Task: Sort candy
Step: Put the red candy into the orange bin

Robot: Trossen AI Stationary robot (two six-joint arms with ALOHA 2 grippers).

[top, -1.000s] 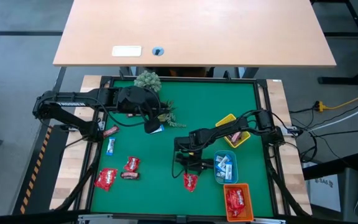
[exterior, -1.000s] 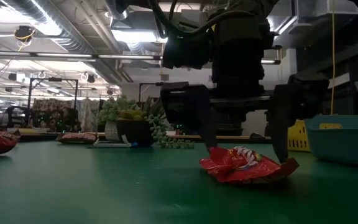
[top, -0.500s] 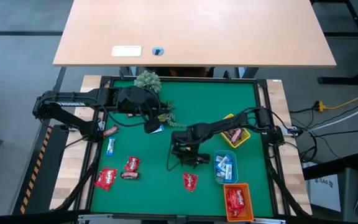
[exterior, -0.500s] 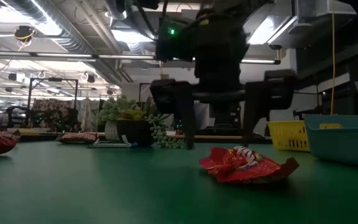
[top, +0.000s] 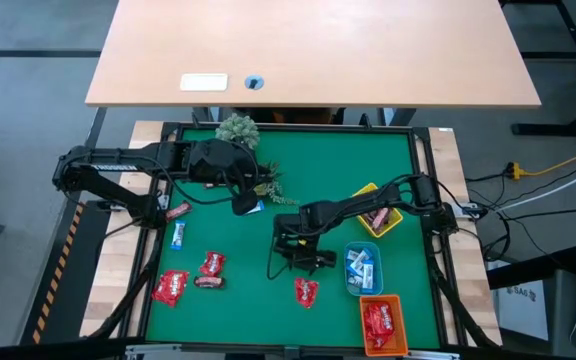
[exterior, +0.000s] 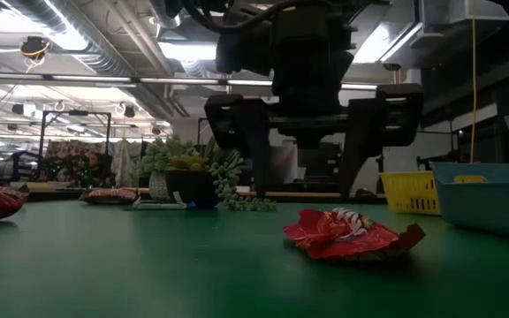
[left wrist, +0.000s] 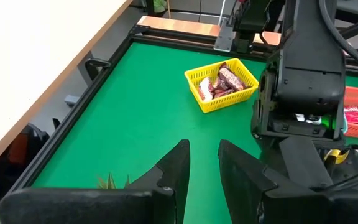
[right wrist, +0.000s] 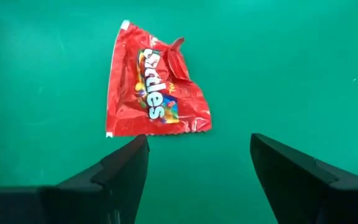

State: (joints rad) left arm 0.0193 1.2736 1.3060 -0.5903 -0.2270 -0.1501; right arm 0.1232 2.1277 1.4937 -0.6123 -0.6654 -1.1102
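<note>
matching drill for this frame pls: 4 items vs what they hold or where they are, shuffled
Things:
1. yellow tray
2. blue tray
3. orange tray
4. right claw

Places or contents:
A. holds red packets
B. open, above the mat, a red packet lying free just short of it
C. holds dark mini bars
D. holds blue-and-white wrappers

Pairs: 1-C, 2-D, 3-A, 4-B
</note>
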